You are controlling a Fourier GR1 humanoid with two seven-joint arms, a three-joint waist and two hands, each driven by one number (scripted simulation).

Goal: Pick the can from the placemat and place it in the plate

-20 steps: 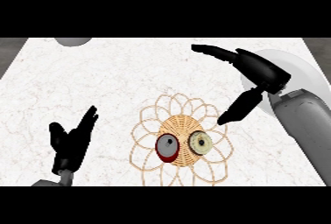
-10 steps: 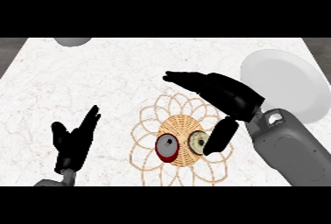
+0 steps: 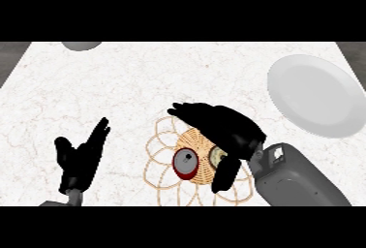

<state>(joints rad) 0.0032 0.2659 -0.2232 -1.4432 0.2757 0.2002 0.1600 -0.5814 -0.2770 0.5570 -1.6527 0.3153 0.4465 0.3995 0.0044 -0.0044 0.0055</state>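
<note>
Right robot hand (image 3: pixel 227 130) over placemat (image 3: pixel 163 164), can (image 3: pixel 187 163) (perhaps a second) half hidden

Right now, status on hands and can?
Right hand open, over the placemat, partly covering the greenish can. Red can beside it. Left hand resting open. Plate unobstructed.

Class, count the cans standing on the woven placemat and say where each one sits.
2. The red can stands left of the placemat's centre; the pale can is just right of it, partly hidden under the right hand.
</note>
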